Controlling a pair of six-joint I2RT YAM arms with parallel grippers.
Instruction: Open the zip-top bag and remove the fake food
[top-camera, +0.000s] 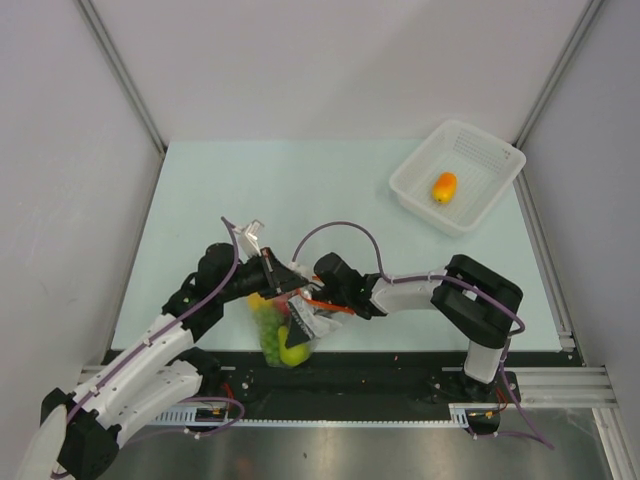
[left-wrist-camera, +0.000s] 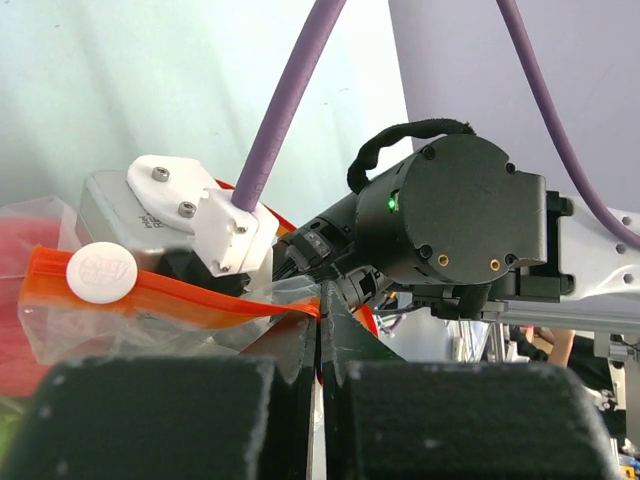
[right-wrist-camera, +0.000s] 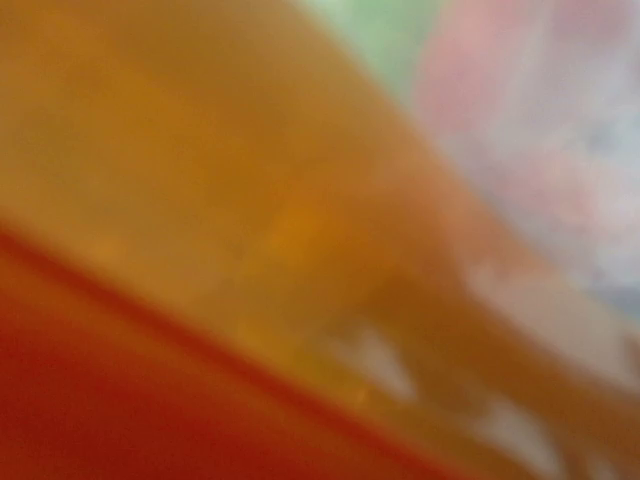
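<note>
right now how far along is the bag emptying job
Done: one orange-yellow fruit lies in the white basket, and the bag's mouth seems open. In hand: the left gripper is shut on the zip-top bag at its edge, while the right gripper reaches into the mouth; whether it grips anything is not visible. Left: green grapes and a yellow-green fruit are inside the bag.

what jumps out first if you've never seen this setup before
The eye goes to a clear crinkly zip-top bag with an orange-red strip at the near edge of the pale green table, with green and yellow plastic fruit showing through it. Its mouth edge is pinched in the shut left hand. Far right, one orange-yellow oval fruit lies alone in a white mesh plastic basket.
</note>
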